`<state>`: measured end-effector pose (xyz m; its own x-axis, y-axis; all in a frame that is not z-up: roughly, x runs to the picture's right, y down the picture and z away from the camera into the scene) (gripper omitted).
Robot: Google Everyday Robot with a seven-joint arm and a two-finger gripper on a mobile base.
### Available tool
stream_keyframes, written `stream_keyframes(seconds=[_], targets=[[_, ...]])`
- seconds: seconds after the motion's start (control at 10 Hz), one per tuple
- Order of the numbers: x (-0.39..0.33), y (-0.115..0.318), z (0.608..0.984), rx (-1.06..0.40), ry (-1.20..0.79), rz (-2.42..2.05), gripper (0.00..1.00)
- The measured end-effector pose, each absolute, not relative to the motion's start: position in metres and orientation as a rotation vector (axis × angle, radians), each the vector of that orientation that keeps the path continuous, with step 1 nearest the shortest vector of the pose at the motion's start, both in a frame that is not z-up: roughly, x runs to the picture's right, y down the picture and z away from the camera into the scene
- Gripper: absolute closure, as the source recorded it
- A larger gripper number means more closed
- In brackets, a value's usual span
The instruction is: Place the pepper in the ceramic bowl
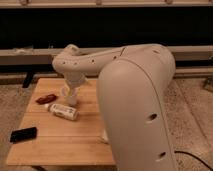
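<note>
White arm casing (pixel 135 110) is filling the foreground, reaching over a wooden table (pixel 65 145). Nearer than the gripper and well to its left, a black device (pixel 23 134) is lying. A white bottle (pixel 62 111) is lying just in front of the gripper (pixel 71 98), which is hanging low over the tabletop; it is spread open. The pepper (pixel 46 99) is lying near its left side.

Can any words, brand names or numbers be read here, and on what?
No text can be read anywhere.
White plastic bottle lying on the wooden table: marks on its side, too small to read.
Flat black device: nothing legible.
White robot arm and its end effector, low over the table beside the small dark-red pepper: no markings seen.
</note>
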<state>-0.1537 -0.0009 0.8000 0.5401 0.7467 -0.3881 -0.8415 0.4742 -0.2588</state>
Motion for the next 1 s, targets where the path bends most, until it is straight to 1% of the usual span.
stream_keyframes(seconds=[0.2, 0.8, 1.0], targets=[[-0.158, -0.005, 0.804, -0.462, 0.231, 0.956, 0.2], [-0.219, -0.034, 0.823, -0.507, 0.163, 0.851, 0.2], [-0.246, -0.037, 0.828, -0.516, 0.129, 0.81, 0.2]])
